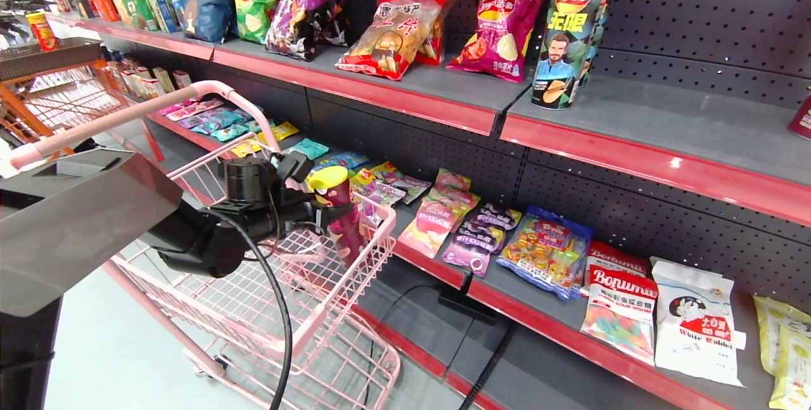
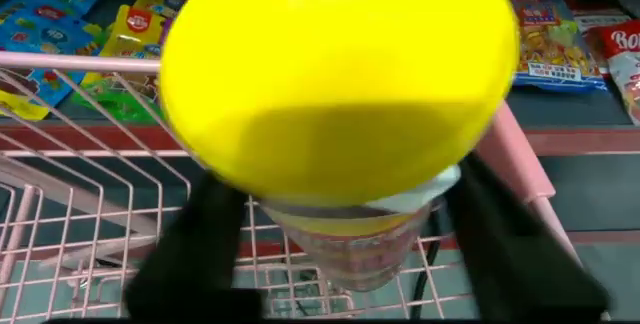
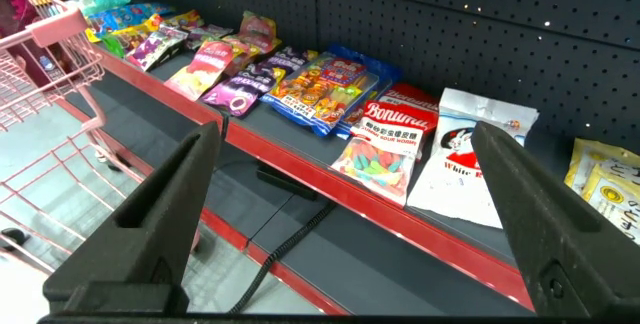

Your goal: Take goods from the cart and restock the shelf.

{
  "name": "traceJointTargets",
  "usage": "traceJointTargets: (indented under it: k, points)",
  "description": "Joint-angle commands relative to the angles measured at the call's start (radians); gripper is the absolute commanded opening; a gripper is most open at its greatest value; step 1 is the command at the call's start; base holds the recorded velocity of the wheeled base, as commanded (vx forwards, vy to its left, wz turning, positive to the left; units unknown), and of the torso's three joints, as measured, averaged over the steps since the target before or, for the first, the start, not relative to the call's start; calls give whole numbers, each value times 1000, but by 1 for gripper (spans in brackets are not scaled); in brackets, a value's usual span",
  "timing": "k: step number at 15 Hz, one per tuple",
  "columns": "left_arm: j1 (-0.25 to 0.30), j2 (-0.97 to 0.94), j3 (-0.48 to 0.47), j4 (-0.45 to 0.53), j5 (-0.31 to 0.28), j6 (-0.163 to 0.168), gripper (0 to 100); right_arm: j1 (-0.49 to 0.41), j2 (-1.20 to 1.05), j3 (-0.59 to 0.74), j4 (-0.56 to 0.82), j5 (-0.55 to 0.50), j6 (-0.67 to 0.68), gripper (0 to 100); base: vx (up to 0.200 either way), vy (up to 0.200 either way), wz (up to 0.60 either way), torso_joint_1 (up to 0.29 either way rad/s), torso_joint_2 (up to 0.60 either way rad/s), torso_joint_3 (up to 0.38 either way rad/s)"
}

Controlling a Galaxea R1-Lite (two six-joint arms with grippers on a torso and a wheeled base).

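Note:
A purple chips can (image 1: 339, 210) with a yellow lid (image 2: 340, 74) stands upright at the far corner of the pink cart (image 1: 329, 321), its lid above the cart's rim. My left gripper (image 1: 319, 206) is closing on the can just under the lid, with a dark finger (image 2: 185, 259) on each side of it. My right gripper (image 3: 348, 144) stands open with nothing between its fingers, out in front of the lower shelf (image 3: 300, 169) and its candy bags. The upper shelf (image 1: 665, 125) carries a tall green chips can (image 1: 570, 30) with bare board to its right.
Chip bags (image 1: 393, 30) fill the upper shelf to the left of the green can. Candy bags (image 1: 545, 248) lie along the lower shelf. A black cable (image 1: 488, 365) runs down by the shelf's foot. An orange cart (image 1: 51, 90) stands at the far left.

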Motion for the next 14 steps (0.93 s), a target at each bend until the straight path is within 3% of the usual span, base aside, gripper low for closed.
traceJointTargets:
  k: [1,5,7,8,9,11,13,14]
  points:
    - [-11,19,-8,-1,0,-1,0,1,0,0,0,0,-2,100,0,0,0,0,0,0]
    - [-1,-20,24,-12,28,-19,0,1,0,0,0,0,-1,100,0,0,0,0,0,0]
    - [12,-115,78,-7,29,-76,0,1,0,0,0,0,-1,100,0,0,0,0,0,0]
    - [35,-204,142,-4,34,-93,0,1,0,0,0,2,-1,100,0,0,0,0,0,0]
    - [45,-244,179,-5,34,-94,0,1,0,0,0,3,-1,100,0,0,0,0,0,0]
    - [100,-460,346,-5,36,-94,0,1,0,0,0,3,-1,100,0,0,0,0,0,0]
    - [146,-603,411,-2,37,-94,0,1,0,0,0,3,1,100,0,0,0,0,0,0]
    - [178,-761,448,45,49,-94,0,1,0,0,0,3,2,100,0,0,0,0,0,0]
